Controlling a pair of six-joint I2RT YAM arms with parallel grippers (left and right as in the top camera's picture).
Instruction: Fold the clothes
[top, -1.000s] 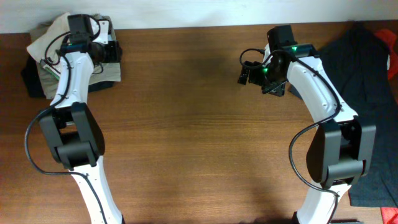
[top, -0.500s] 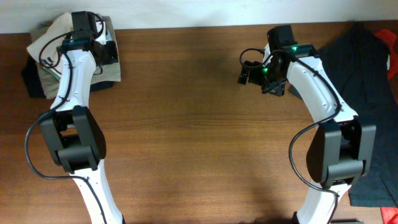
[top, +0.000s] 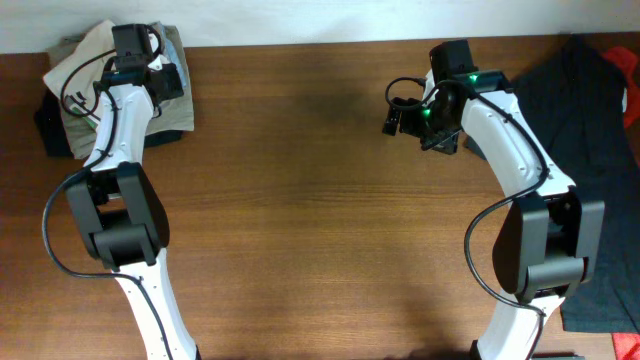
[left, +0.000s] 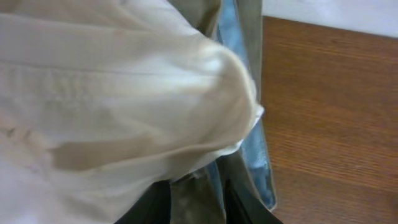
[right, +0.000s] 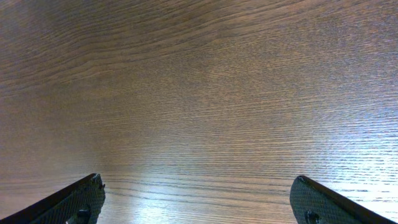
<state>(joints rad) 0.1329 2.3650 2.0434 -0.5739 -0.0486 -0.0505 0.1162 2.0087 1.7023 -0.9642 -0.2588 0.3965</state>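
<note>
Overhead view
- left gripper (top: 163, 80): set over a cloth pile; its fingertips are masked by the wrist, so their state cannot be told here.
- white T-shirt (top: 75, 58): bunched just beside those fingers, partly covered by the arm and cables. A green and black print shows, but the long axis cannot be judged.
- right gripper (top: 394, 118): held over the bare table (top: 300, 200), just beside a dark garment (top: 590, 110).

Left wrist view
- left gripper (left: 196, 202): only the dark finger ends are seen, cut off at the bottom edge. Khaki cloth (left: 193, 190) lies between them; whether it is pinched cannot be told.
- white T-shirt (left: 112, 93): spread beyond the fingers, its folds running crosswise and ending in a rounded bulge. A light-blue strip (left: 258, 162) is tucked beside it.

Right wrist view
- right gripper (right: 196, 183): fingers spread wide, nothing between them but table (right: 199, 74).
</note>
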